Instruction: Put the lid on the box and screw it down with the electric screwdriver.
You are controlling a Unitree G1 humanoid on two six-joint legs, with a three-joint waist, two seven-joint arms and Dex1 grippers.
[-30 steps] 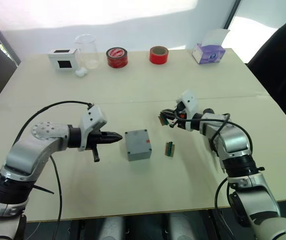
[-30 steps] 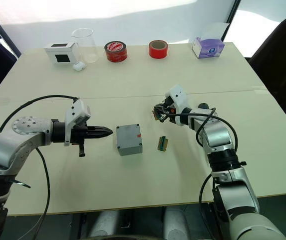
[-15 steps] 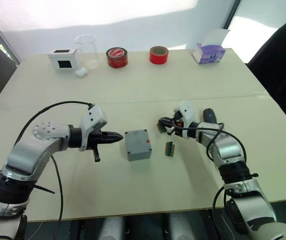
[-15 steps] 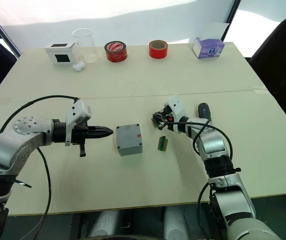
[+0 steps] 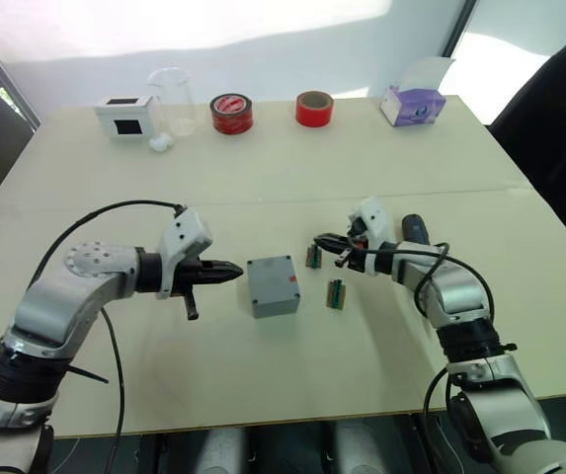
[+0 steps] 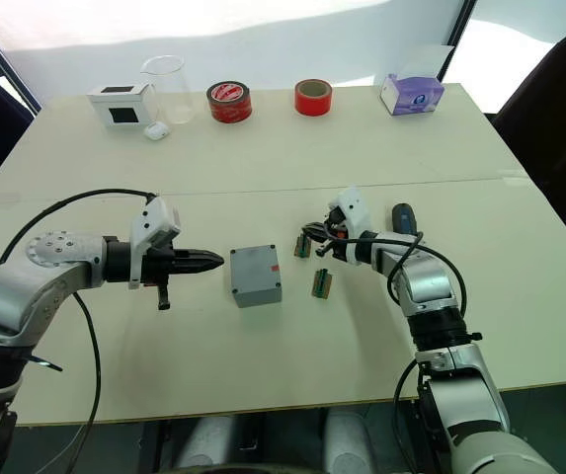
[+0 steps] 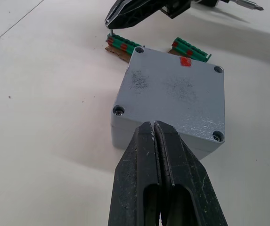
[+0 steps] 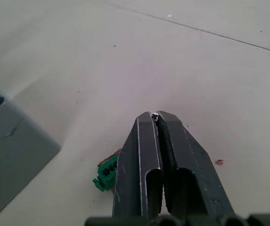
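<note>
Box (image 5: 272, 285) sits mid-table, closed: lid (image 7: 177, 90) already on top, screws visible in its corners, red mark toward the right edge. Two small green connector pieces lie just beyond it, one (image 5: 313, 257) near the right claw's tip, the other (image 5: 336, 294) nearer the table's front edge.

Left claw (image 5: 229, 272) clenched, empty, level with the box and pointing straight at its near side, just short of touching. Right claw (image 5: 325, 240) also pressed shut, holding a small screw in its fingertips, hovering just above the farther green piece.

Screwdriver (image 5: 410, 228) lies on the table behind the right forearm, its bit seen in the left wrist view pointing away from the box. It lies on the right arm's side, well apart from the left claw.

Judgement: lid placement looks done; picking up the screwdriver is the right arm's job. That claw points toward the box, so it would need to draw back and turn to the tool.
</note>
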